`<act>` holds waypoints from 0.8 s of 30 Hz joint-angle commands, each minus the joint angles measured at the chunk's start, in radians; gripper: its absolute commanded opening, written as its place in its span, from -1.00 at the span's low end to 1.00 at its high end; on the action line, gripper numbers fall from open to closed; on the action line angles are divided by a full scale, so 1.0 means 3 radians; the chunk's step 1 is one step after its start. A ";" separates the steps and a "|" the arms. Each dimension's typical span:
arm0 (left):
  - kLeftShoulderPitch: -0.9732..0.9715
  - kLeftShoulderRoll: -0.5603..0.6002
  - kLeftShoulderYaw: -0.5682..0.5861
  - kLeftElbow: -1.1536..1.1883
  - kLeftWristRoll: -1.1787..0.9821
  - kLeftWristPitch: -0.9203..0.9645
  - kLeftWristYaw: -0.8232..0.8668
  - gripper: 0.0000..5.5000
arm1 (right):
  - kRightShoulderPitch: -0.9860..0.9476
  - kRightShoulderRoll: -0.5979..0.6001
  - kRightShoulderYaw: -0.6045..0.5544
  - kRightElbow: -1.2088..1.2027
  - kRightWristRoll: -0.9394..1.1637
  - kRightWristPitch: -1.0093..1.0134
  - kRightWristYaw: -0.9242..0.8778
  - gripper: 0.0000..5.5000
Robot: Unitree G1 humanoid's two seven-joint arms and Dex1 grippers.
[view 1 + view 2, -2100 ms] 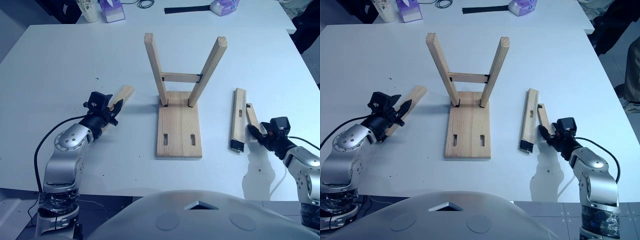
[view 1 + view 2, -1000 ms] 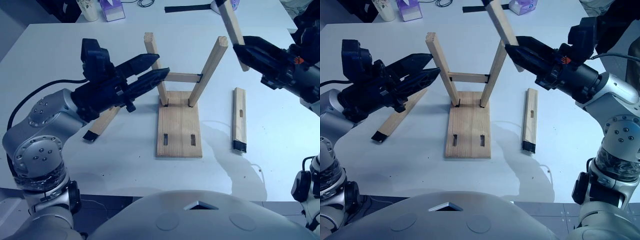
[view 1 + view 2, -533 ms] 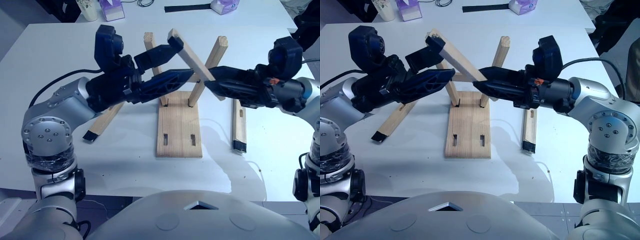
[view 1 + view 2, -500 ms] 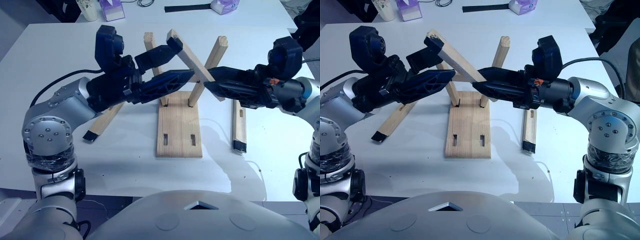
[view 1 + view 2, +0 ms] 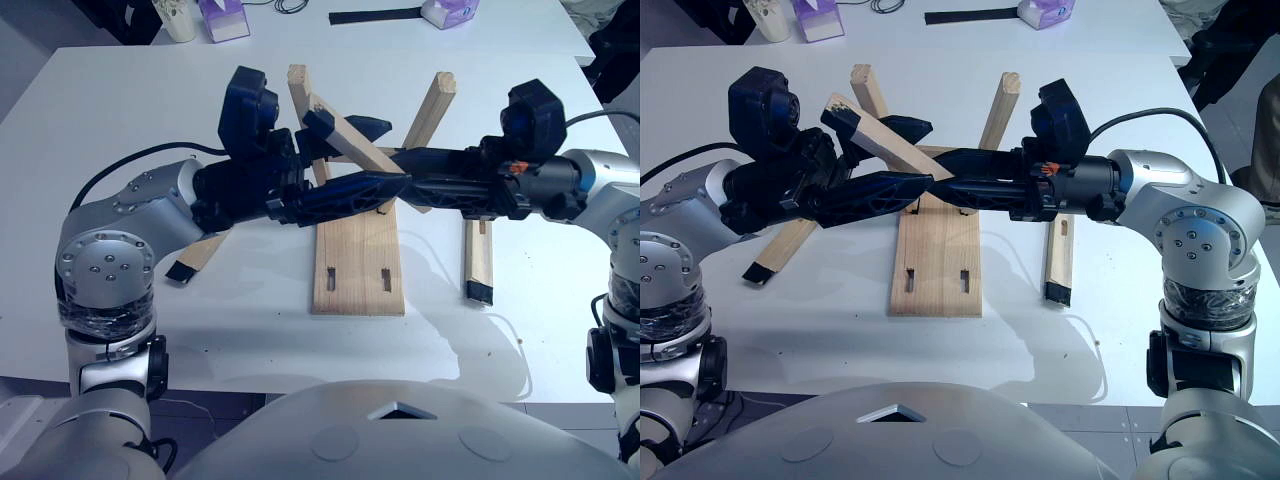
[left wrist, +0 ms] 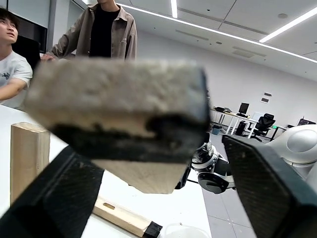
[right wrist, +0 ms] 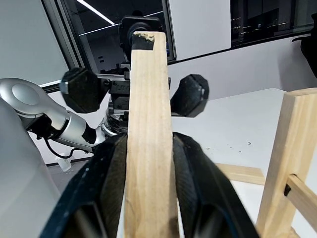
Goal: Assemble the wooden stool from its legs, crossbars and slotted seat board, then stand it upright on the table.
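While tight in the right hand (image 5: 408,178), wooden bar (image 5: 885,138) loose between left hand's (image 5: 390,152) parted fingers (image 6: 270,193).

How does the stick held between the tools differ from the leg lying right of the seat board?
The held stick is airborne and tilted; the loose leg lies flat on the table. The right tool clamps the stick; nothing holds the leg. Both are pale wood with a dark end.

One slotted seat board (image 5: 358,265). Two upright legs (image 5: 298,90) (image 5: 435,100), two legs lying flat (image 5: 195,258) (image 5: 480,265). One crossbar (image 7: 303,196), one wooden bar (image 5: 345,132) aloft. Two tissue boxes (image 5: 225,20) (image 5: 448,12), one cup (image 5: 180,18).
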 commanded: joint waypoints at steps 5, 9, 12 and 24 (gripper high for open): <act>0.0013 0.0056 -0.0042 -0.0064 0.0155 -0.0054 -0.0121 -0.10 | 0.0002 -0.0018 0.0019 -0.0009 -0.0114 -0.0071 0.0076 -0.53; 0.0037 0.0084 -0.0036 -0.0049 0.0238 -0.0064 -0.0188 -0.32 | 0.0033 -0.0037 -0.0001 -0.0002 -0.0157 -0.0089 0.0103 -0.53; 0.0060 0.0120 -0.0019 -0.0040 0.0287 -0.0065 -0.0249 -0.52 | 0.0049 -0.0048 -0.0005 -0.0006 -0.0188 -0.0099 0.0124 -0.53; 0.0141 0.0210 -0.0002 0.0077 0.0571 -0.0097 -0.0461 -0.53 | 0.0201 -0.0104 0.0150 -0.0071 -0.0672 -0.0311 0.0098 -0.16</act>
